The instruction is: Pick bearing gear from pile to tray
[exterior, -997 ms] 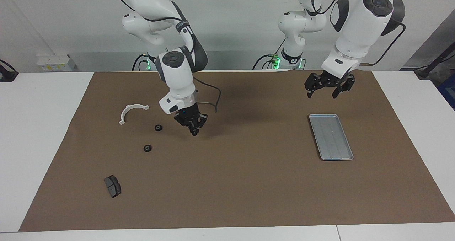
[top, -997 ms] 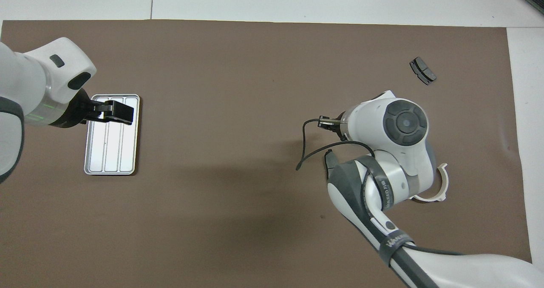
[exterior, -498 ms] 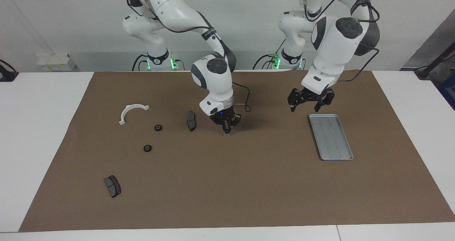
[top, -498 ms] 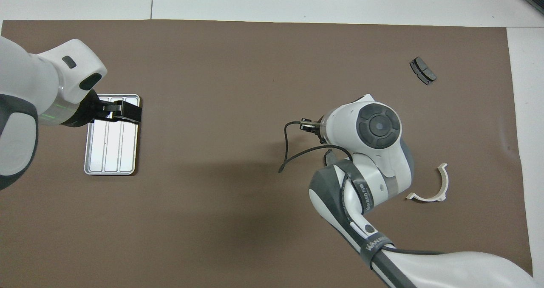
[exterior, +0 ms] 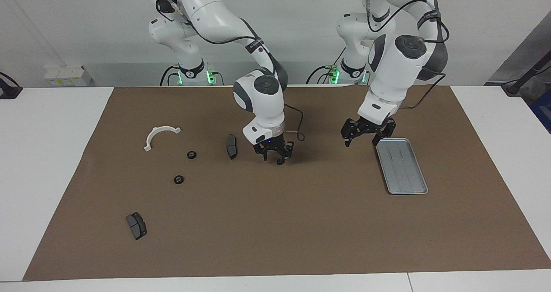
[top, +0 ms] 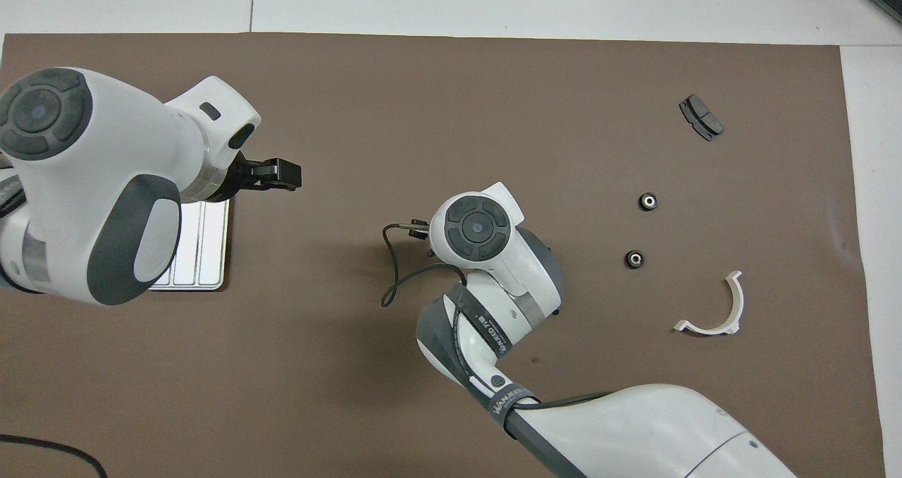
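Note:
The pile lies toward the right arm's end of the mat: a white half-ring bracket [exterior: 160, 136] [top: 712, 310], two black gears [exterior: 192, 154] [exterior: 178, 179] [top: 648, 201] [top: 634, 259] and two brake pads [exterior: 231, 146] [exterior: 136, 225]. My right gripper [exterior: 274, 156] hangs low over the mat's middle, beside the nearer brake pad, fingers apart; a black gear shows between them. Its wrist hides it in the overhead view. The silver ribbed tray [exterior: 401, 166] [top: 211, 252] is bare. My left gripper [exterior: 360, 140] [top: 280, 175] is open over the mat beside the tray's end away from the robot.
The brown mat [exterior: 301, 223] covers most of the white table. A loose black cable [top: 389, 266] hangs from the right wrist. The left arm's elbow covers much of the tray in the overhead view.
My right gripper moved from beside the gears to the mat's middle and its fingers have spread. My left gripper moved down and toward the middle, off the tray's end.

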{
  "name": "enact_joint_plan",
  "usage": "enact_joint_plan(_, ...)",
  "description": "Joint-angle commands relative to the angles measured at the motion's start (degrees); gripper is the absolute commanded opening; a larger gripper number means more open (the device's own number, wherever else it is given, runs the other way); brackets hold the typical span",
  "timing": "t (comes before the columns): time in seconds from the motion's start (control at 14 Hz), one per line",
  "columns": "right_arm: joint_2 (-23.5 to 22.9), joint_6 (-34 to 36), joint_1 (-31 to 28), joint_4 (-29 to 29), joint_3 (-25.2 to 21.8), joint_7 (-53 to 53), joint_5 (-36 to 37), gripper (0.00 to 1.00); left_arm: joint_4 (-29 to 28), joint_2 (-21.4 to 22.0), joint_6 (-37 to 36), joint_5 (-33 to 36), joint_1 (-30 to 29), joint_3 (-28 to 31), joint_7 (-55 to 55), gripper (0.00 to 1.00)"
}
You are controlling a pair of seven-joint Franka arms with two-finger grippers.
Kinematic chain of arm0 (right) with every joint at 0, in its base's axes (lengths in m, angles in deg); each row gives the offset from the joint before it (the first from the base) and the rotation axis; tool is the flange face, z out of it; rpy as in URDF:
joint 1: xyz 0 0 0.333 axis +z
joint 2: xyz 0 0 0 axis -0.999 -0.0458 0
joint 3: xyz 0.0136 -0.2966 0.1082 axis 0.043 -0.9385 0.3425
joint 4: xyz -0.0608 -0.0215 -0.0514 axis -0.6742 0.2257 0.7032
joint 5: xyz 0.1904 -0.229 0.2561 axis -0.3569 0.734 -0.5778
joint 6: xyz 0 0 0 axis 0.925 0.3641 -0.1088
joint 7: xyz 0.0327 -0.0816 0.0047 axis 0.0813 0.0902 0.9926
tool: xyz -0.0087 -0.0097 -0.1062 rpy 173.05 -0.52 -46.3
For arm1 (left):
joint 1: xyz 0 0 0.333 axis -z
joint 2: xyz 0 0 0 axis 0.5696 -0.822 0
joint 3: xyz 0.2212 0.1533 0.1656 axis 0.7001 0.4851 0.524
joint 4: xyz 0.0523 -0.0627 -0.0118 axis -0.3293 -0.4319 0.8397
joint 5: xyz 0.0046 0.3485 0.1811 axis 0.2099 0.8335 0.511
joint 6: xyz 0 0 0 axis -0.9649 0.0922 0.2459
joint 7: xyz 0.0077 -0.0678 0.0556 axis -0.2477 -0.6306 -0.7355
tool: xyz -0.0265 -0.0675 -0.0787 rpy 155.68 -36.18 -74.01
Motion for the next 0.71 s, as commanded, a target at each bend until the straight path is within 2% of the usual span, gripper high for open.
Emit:
enact_joint_plan(0.0,5.18,0.91,-6.35,-4.06,0.54,6.94,0.91,1.00,-0.88,-0.52,3.87,-1.48,2.54,0.85,-3.87,1.00)
enact_joint_plan(0.28,13.79,-0.76,-13.39,-15.22,0.54,14.41,0.91,1.00,-1.50,-1.93,6.61,-1.48,7.81,0.94,-8.98,1.00)
enact_joint_plan(0.5,18.98,-0.76,-18.84,-21.72,0.63,22.67,0.82,1.00,-0.80,-8.85,13.61,-0.08,13.96,1.29,-16.17,1.00)
enact_joint_plan(0.64,22.06,-0.76,-22.00,-25.94,0.63,27.77,0.73,1.00,0.78,-12.55,15.66,2.46,15.81,1.29,-18.20,1.00)
